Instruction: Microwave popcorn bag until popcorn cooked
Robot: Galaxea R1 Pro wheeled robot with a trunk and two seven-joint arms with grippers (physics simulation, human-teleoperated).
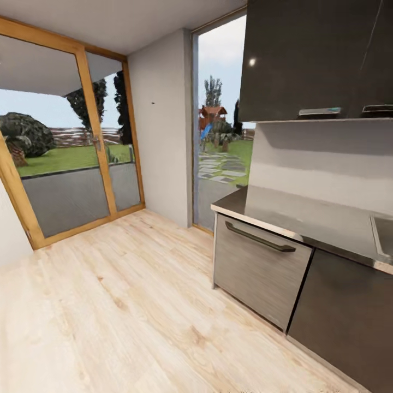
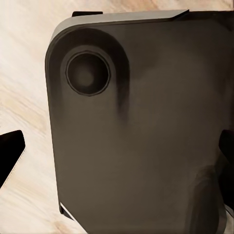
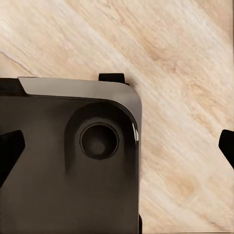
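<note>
Pale wooden floorboards (image 1: 120,305) are covering the lower left of the head view, and daylight is coming in through a large glass door with a wooden frame (image 1: 90,136) at the far left. Beside a white wall section (image 1: 161,125), a tall narrow window (image 1: 218,125) is showing a garden with a stone path and a small red playhouse.

At the right side, the countertop (image 1: 305,218) is running along the wall as a grey brushed-metal slab, and its visible part is carrying nothing. The edge of a sunken basin or similar recess (image 1: 382,234) is showing at its far right end. Under it, a grey drawer front with a long dark handle (image 1: 259,237) is standing next to a darker cabinet door (image 1: 344,311). Dark glossy upper cabinets (image 1: 316,54) are hanging above.

In the left wrist view, the left gripper (image 2: 117,151) is pointing down at the dark rounded base of the robot (image 2: 146,131), with the wooden floor around it. Its two dark fingertips (image 2: 9,148) are sitting at opposite edges, wide apart, with nothing between them.

In the right wrist view, the right gripper (image 3: 117,146) is also looking down over the same kind of dark base corner (image 3: 68,165) and the floor. Its fingertips (image 3: 9,148) are likewise spread far apart and holding nothing.
</note>
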